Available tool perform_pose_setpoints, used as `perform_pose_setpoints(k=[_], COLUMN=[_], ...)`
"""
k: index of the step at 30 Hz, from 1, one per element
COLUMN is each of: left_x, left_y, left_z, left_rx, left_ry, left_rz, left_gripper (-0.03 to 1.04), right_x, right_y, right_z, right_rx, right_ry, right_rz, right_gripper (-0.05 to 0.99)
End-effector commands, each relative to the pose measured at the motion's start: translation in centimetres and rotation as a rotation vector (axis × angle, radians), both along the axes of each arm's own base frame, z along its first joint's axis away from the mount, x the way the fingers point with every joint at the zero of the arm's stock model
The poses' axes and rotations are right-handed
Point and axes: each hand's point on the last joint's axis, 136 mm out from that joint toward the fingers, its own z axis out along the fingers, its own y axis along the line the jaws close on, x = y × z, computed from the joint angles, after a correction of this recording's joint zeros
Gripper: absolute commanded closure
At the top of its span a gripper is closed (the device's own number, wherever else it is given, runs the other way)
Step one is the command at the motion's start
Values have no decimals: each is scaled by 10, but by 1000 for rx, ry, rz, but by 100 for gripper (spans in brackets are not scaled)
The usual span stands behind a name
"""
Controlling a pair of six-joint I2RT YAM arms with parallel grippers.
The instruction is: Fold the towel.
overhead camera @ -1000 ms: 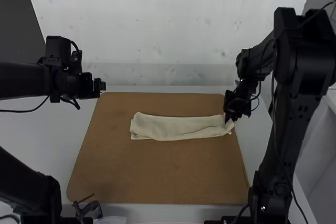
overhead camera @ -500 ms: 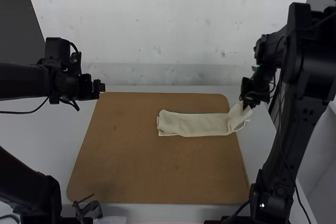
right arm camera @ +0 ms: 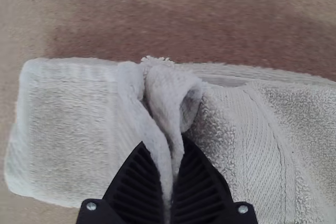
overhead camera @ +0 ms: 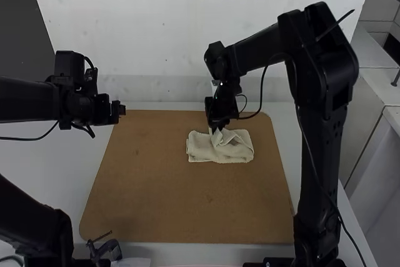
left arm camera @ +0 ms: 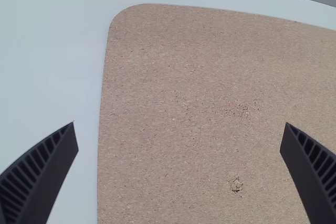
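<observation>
1. Board [overhead camera: 187, 204]: clock read off high view, 12 = far side. I've got the towel [overhead camera: 236, 148] on it, approx 1 o'clock of board ctr.
2. R arm [overhead camera: 325, 92]: reaches in from the 3 o'clock side, bent over towel. It's the nearer arm by far, so this is R's job, imo.
3. L arm [overhead camera: 25, 99]: parked out past the 9 o'clock edge; towel lies approx 4 o'clock from L gripper [overhead camera: 119, 110], well apart. L fingers wide, nothing btwn them.
4. Towel: narrow strip, long axis 9-to-3. 3 o'clock part looks doubled over; 9 o'clock part lies flatter, w/ a fold bunched up near the middle.
5. R gripper [overhead camera: 216, 128]: at the towel's 12 o'clock side, near mid-length. Fingers closed on a pinched bit of cloth; can't tell if it's a corner or just an edge.
6. Pinched bit: this is what the next move turns on. Free 9 o'clock end is across from it along the long axis, so I'd carry twd 9, lay it down, then let go. Risk: drifting twd 12 or 6 skews the fold; dropping early leaves it bunched mid-towel.
</observation>
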Motion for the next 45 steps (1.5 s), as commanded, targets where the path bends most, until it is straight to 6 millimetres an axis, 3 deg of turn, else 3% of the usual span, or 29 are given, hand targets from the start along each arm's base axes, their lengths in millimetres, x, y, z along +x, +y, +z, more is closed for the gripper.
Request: perform_pose_setpoints(k=[1,5,10,11,13,14,17,18,21,23,25,27,31,34,45], left_x=[3,3,4,4,4,4,5,5,6,6,6,6,4,4,4], left_y=[0,1,2,2,2,2,2,3,3,2,2,2,1,1,2], left_z=[12,11,12,12,11,11,11,10,12,12,13,13,11,10,10], left_rx=[0,0,0,-1,-4,-6,-12,-12,-14,-16,-16,-16,-21,-20,-26], left_ry=[-43,-40,-43,-43,-40,-40,-46,-46,-53,-54,-56,-56,-51,-50,-54], left_rz=[-8,-6,-5,-5,-5,-6,-8,-7,-9,-9,-11,-11,-14,-16,-15], left_gripper=[2,2,2,2,2,2,2,2,2,2,2,2,2,2,2], right_x=[3,-1,2,4,7,9,16,18,24,26,26,22,8,0,-14], right_y=[27,46,51,50,49,50,52,50,41,33,25,19,14,15,48], right_z=[12,10,5,6,9,17,52,63,93,99,90,73,30,10,-5], right_rx=[6,3,-10,-16,-3,15,76,97,159,160,141,107,29,-12,-21], right_ry=[-36,-25,-29,-38,-47,-66,-141,-159,-200,-212,-200,-171,-91,-56,-42], right_rz=[-15,9,5,1,-7,-9,-16,-21,-44,-57,-68,-67,-50,-35,45], right_gripper=[92,92,91,84,51,40,18,14,17,45,78,92,92,92,92])
